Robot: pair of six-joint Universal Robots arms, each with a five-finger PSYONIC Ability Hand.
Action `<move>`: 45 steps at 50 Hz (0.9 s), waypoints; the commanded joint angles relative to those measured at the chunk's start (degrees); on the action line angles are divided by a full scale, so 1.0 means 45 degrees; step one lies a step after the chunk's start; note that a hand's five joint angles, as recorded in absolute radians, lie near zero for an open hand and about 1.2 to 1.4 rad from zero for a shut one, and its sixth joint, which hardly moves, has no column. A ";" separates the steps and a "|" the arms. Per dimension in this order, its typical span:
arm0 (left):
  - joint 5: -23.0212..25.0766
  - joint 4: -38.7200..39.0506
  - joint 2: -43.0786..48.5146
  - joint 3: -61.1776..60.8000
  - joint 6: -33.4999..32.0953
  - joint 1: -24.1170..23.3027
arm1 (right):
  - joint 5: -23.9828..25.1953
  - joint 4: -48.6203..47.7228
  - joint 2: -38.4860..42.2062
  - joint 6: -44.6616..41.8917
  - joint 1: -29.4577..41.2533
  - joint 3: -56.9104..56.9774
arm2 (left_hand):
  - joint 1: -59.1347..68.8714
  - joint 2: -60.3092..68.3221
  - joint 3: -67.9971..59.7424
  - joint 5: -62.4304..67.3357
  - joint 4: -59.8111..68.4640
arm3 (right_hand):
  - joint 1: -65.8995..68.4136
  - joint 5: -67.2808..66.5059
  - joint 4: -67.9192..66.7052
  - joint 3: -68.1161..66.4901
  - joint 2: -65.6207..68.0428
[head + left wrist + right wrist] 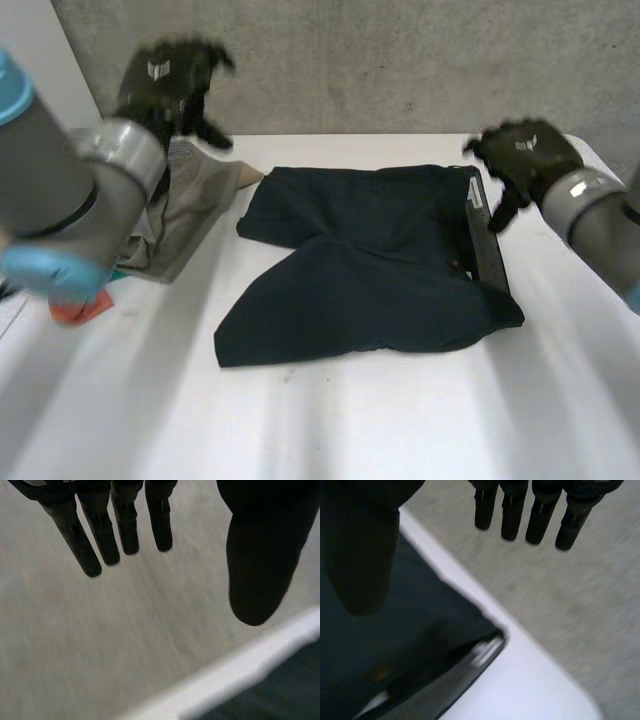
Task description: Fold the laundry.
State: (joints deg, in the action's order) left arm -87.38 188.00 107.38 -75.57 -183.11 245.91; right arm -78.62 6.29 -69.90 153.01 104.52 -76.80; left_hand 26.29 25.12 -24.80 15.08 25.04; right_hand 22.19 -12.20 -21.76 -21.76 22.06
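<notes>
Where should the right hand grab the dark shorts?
Probably the far corner of the waistband, coming in from the right: it lies as a thick flat strip along the right edge of the dark shorts, close to the open right hand.

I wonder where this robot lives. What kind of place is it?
Probably a robot lab or test room, not a home: a bare concrete wall, a plain white table, and dark shorts laid out for folding.

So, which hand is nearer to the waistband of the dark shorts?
Right. The right hand, open, hovers close by the waistband at one end of the dark shorts. The left hand, also open, is raised over the beige garment, beyond the opposite end.
</notes>
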 commanded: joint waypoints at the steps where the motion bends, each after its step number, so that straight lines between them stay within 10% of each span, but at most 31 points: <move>1: 0.0140 -0.2851 -0.1733 -0.4237 0.0027 -0.0271 | 0.1826 0.0946 -0.1244 -0.0935 -0.0941 -0.2950 | 0.4010 0.4268 -0.4339 0.4277 0.4287 | 0.3398 -0.3397 -0.3495 -0.3494 0.3428; 31: 0.0082 0.0254 0.2797 -0.4243 -0.0733 -0.0741 | 0.2355 -0.4777 0.0864 -0.2968 -0.1117 -0.5766 | -0.0133 0.0126 -0.0197 0.0134 0.0145 | 0.3660 -0.3658 -0.3756 -0.3755 0.3689; 36: 0.0120 0.0351 0.3130 -0.4027 -0.1943 -0.0799 | 0.2257 -0.4894 0.1138 -0.3066 -0.1137 -0.5610 | 0.6451 0.6710 -0.6781 0.6718 0.6729 | 1.2827 -1.2826 -1.2924 -1.2923 1.2857; 39: 0.0121 0.0564 0.3052 -0.4027 -0.2062 -0.0877 | 0.2218 -0.4895 0.1080 -0.2968 -0.1176 -0.5610 | 1.1911 1.2170 -1.2241 1.2179 1.2189 | 1.2846 -1.2844 -1.2943 -1.2942 1.2875; 45: 0.0042 0.1074 0.2759 -0.4241 -0.2257 -0.0994 | 0.2140 -0.4485 0.0612 -0.2929 -0.1254 -0.5805 | 1.1937 1.2195 -1.2266 1.2204 1.2214 | 1.2846 -1.2844 -1.2943 -1.2942 1.2875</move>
State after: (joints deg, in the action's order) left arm -86.93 191.00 121.13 -93.75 -192.62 241.90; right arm -68.76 -15.47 -65.09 139.67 99.17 -102.12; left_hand 65.78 68.28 -67.98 56.43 68.50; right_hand 63.55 -57.46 -68.45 -67.26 66.68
